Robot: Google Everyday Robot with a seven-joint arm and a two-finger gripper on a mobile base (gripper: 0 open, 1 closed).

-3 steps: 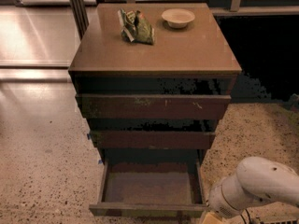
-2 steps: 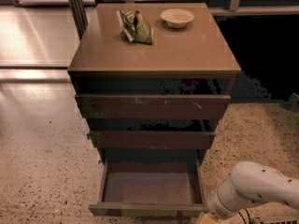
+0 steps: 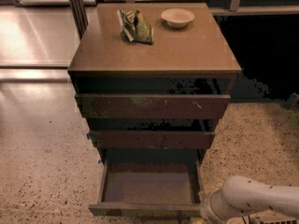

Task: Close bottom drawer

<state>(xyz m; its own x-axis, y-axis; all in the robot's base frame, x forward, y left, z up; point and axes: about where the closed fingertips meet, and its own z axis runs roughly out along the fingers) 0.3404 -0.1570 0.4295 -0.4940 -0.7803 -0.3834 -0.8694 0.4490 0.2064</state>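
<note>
The bottom drawer (image 3: 149,187) of the brown cabinet (image 3: 154,55) is pulled far out, showing its greyish-brown floor and its dark front edge along the frame's bottom. It looks empty. My white arm (image 3: 252,199) comes in from the lower right and ends at the drawer's front right corner. My gripper (image 3: 205,214) is mostly cut off by the frame's bottom edge there, close beside the drawer front.
The middle drawer front (image 3: 152,139) and the scratched top drawer front (image 3: 152,105) stand slightly out. A green crumpled bag (image 3: 135,26) and a pale bowl (image 3: 177,17) sit on the cabinet top. Speckled floor lies on both sides; a dark area is at right.
My arm has moved down and slightly left towards the drawer's front right corner. The drawer is as far out as before.
</note>
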